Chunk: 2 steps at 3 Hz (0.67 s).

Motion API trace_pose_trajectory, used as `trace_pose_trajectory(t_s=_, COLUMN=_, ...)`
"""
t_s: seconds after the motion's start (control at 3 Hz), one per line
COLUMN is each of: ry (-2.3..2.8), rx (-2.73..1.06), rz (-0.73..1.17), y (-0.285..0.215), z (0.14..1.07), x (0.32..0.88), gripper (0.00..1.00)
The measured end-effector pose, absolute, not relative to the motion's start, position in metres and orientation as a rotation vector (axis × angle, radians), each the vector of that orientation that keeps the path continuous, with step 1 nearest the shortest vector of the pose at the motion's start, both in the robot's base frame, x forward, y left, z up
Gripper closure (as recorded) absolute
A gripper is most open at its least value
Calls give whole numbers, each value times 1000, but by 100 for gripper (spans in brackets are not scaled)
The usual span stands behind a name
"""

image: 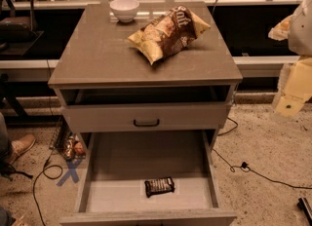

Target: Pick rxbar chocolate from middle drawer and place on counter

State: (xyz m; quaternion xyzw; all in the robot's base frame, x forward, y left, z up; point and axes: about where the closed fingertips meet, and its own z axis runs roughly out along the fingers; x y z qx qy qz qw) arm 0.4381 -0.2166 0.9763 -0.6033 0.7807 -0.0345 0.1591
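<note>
Middle drawer holds rxbar chocolate, gripper well apart, right.

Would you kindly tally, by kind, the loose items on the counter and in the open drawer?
Bowls: 1, white bowl on the counter.
Bags: 1, chip bag on the counter.
Bars: 1, rxbar chocolate in the middle drawer.
Total: 3.
The gripper hangs right of the counter.

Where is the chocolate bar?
The rxbar chocolate lies in the open middle drawer, near its front, centre-bottom of the camera view. The tool hangs at the right edge, apart from it.
</note>
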Motion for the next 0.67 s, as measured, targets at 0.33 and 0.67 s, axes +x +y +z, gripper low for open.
trace_pose_trajectory(t_s=0.33, ry=2232, rx=-1724, rz=-99, y=-217, z=976, x=438, gripper=0)
trace_pose_trajectory(t_s=0.67, ry=2235, rx=-1722, rz=23, y=-203, z=946, x=437, gripper=0)
